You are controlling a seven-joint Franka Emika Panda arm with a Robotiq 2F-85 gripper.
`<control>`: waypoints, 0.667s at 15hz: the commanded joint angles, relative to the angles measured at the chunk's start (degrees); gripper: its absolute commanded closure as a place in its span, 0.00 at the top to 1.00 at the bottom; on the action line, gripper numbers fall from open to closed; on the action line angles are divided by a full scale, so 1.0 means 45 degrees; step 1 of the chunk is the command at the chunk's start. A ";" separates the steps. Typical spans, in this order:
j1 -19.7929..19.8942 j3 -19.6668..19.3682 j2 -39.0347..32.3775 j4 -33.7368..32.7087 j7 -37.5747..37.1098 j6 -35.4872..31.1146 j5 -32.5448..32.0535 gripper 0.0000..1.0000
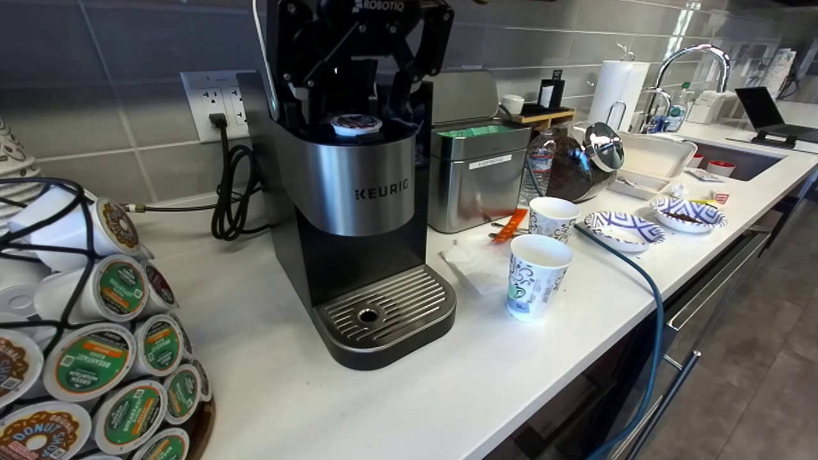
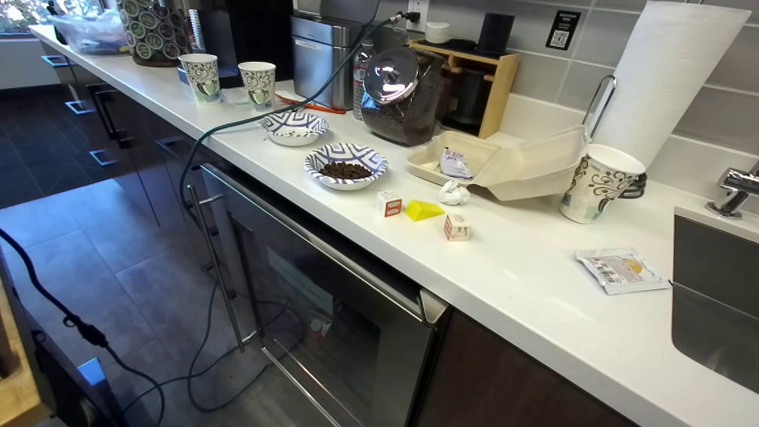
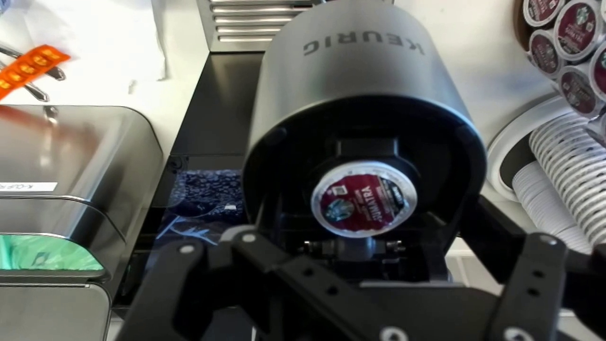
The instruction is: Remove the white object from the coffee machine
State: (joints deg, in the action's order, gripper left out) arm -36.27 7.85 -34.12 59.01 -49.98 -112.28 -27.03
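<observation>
Evidently in round black recess (image 3: 286, 158) at top of coffee machine (image 1: 354, 188): white pod (image 3: 363, 199), dark red label upward. Directly over it, claw (image 1: 353, 116), pointing down and spread, with pod between its sides. Below machine's silver front, ridged drip tray (image 1: 409, 297). Just beside machine on white worktop (image 1: 268, 358), open metal bin (image 1: 476, 191), green inside. Near tray, two patterned paper cups (image 1: 537, 281), both upright. Farther along, in both exterior views, two patterned bowls (image 2: 347, 184), one with dark beans (image 2: 345, 171). On machine's opposite side, stacked pods (image 1: 89, 361).
</observation>
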 commanded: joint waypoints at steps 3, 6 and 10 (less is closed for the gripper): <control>-0.0169 -0.0088 -0.0694 -0.1043 0.0031 0.0719 -0.0068 0.71; -0.0180 -0.0096 -0.0802 -0.1259 0.0058 0.0919 -0.0111 0.43; -0.0234 -0.0113 -0.0828 -0.1465 0.0147 0.0996 -0.0205 0.28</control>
State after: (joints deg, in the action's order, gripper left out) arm -36.43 7.77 -36.36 55.34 -49.83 -109.79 -27.10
